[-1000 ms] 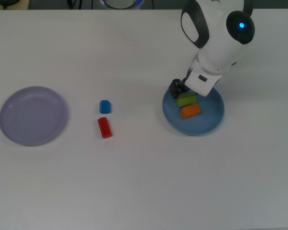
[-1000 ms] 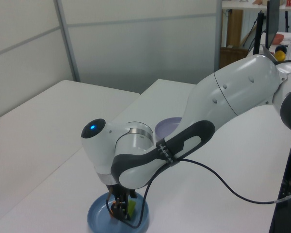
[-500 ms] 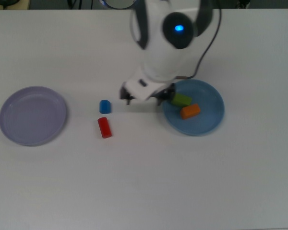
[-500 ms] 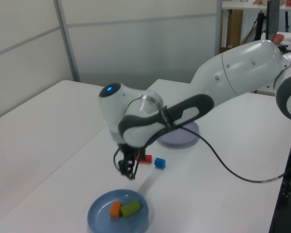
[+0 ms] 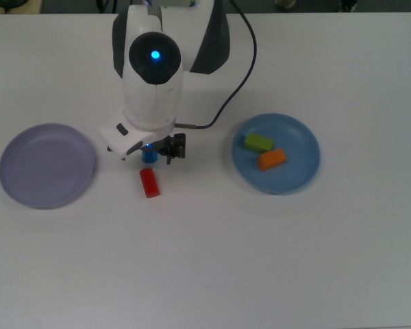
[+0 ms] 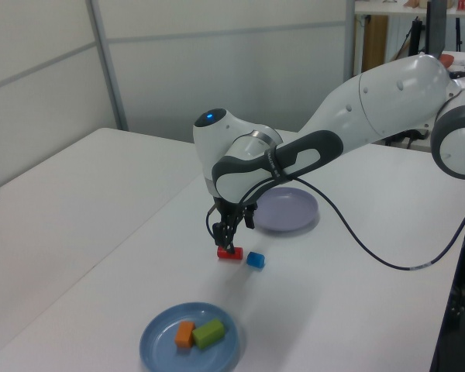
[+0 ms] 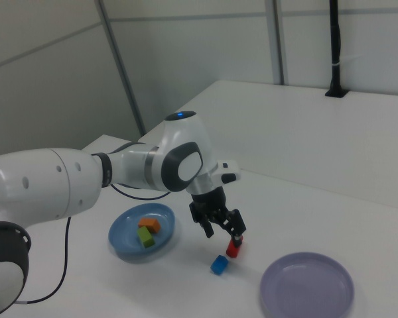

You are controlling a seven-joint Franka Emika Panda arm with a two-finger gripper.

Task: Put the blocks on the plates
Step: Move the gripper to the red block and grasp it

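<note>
Green (image 5: 259,142) and orange (image 5: 271,159) blocks already lie on the blue plate (image 5: 306,171). Over the blue (image 7: 219,265) and red (image 7: 233,248) blocks, loose on the surface between plates, hangs the empty end effector (image 7: 221,226), parted, presumably bound for the lavender plate (image 5: 27,190).

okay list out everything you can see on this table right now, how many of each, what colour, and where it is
Blue plate: one, medium blue, on the top view's right, holding two blocks.
Green block: one, green, lying on the blue plate.
Orange block: one, orange, on the blue plate beside the green block.
Purple plate: one, pale lavender, on the top view's left, nothing on it.
Blue block: one, blue, on the table between the plates.
Red block: one, red, on the table next to the blue block.
Table: one, white.
Gripper: one, black fingers open, above the red and blue blocks.
</note>
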